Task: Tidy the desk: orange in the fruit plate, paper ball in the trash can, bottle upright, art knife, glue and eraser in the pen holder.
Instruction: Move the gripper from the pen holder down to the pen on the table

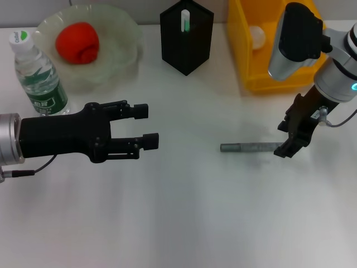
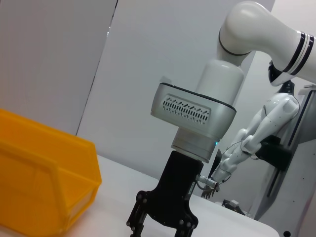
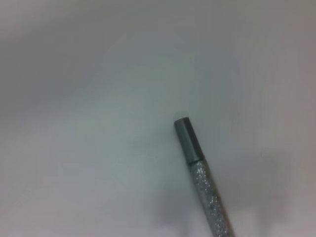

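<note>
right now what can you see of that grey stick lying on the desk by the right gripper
The grey stick is slim and straight, lying flat on the white desk in front of the trash can. In the right wrist view its free end is a plain darker grey cap, and the body behind it looks speckled and glittery. That capped end points toward the robot's left. The other end is at the right gripper, whose black fingers hide it, but they are open and don't pinch it. Nothing else touches it.
</note>
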Robot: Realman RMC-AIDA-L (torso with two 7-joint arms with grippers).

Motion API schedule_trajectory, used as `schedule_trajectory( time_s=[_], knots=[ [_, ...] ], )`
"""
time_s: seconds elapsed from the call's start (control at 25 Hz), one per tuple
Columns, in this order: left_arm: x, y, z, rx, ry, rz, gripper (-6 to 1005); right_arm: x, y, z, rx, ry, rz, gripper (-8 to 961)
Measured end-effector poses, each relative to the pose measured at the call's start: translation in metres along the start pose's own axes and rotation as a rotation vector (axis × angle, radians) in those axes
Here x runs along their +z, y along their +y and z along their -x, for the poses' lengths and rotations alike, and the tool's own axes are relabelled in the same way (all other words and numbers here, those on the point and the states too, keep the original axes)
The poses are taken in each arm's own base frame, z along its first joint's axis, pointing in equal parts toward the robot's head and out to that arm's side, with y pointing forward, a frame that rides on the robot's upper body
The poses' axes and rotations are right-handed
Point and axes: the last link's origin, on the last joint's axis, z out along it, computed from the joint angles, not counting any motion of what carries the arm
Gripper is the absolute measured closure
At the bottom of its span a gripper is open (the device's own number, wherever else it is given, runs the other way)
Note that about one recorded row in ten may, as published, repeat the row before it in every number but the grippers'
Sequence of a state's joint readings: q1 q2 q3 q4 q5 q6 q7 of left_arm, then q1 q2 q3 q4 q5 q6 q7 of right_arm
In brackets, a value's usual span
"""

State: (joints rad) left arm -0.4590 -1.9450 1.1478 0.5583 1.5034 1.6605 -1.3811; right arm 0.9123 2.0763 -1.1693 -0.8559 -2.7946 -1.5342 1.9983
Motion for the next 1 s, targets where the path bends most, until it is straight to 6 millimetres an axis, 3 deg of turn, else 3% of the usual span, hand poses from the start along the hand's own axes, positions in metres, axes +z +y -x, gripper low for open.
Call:
schedule_trajectory(
  time_s=[0.04,0.28,1.0],
  knots=[
    [0.0,0.0,0.0,-0.001,0.0,0.0,197,0.001,0.0,0.0,-0.002,0.003,-0.001,214],
    [0.0,0.0,0.0,-0.004,0.001,-0.001,197,0.007,0.001,0.0,-0.019,0.019,-0.011,425],
    [0.003,0.001,0.009,0.018,-0.109,0.032,197,0.021,0.003,0.005,-0.071,0.024,-0.019,534]
  ],
)
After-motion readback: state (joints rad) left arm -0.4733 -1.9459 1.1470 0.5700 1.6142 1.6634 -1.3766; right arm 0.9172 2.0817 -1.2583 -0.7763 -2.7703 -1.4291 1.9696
